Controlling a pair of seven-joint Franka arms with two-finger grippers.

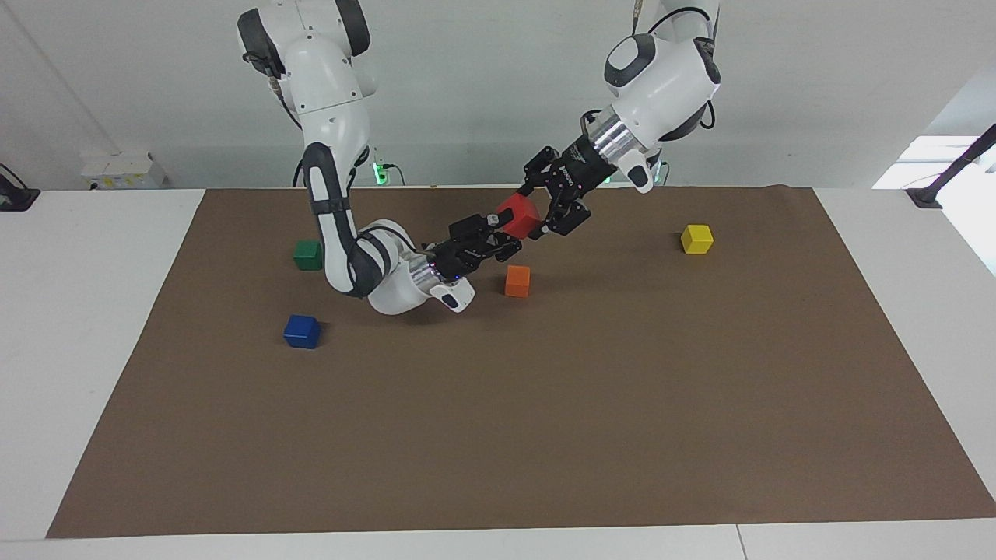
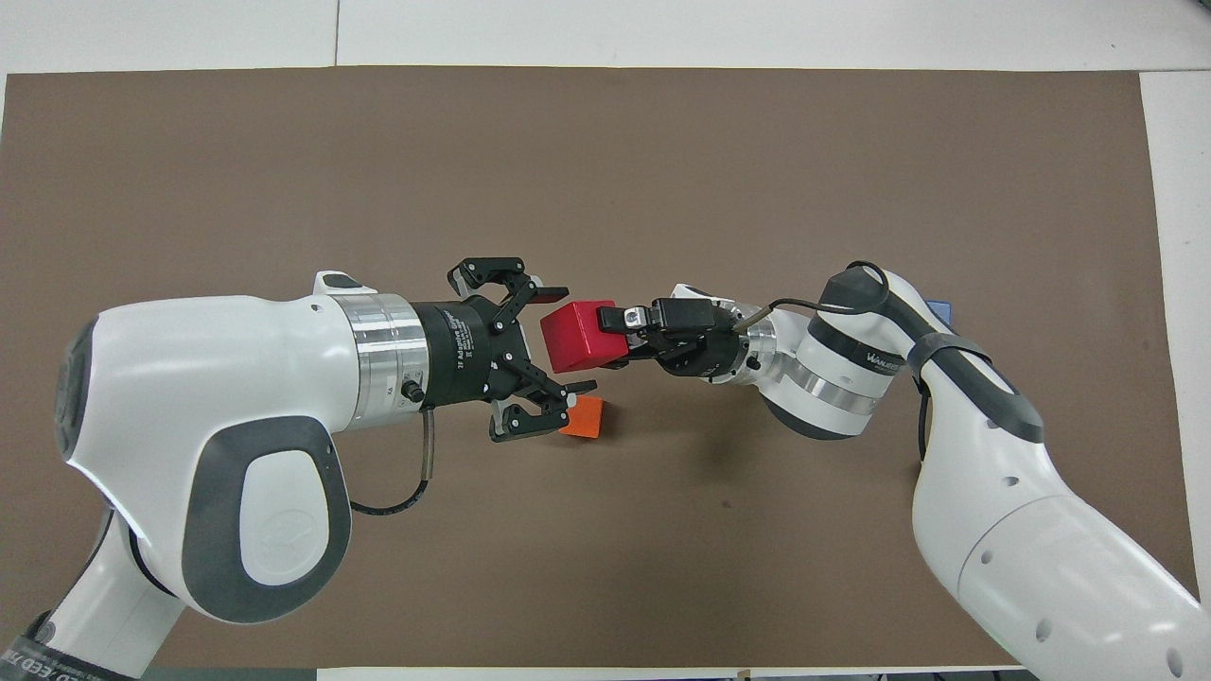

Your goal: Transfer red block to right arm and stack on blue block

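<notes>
Handoff's basically done mid-air over the table's middle — right gripper (image 2: pixel 615 333) has its jaws clamped on the red block (image 2: pixel 574 335), left gripper (image 2: pixel 558 342) jaws spread clear of it — next it needs carrying over to the blue block (image 1: pixel 302 331).

Wall (image 1: pixel 482 85): plain white.
Table (image 1: pixel 85 327): white, under brown mat (image 1: pixel 545 420).
Window (image 1: pixel 934 159): bright, at left arm's end.

blue block (image 2: pixel 938 307): in the overhead view, only a corner shows at centre right, the rest under the right arm (image 2: pixel 984 473).
green block: hidden overhead.
</notes>
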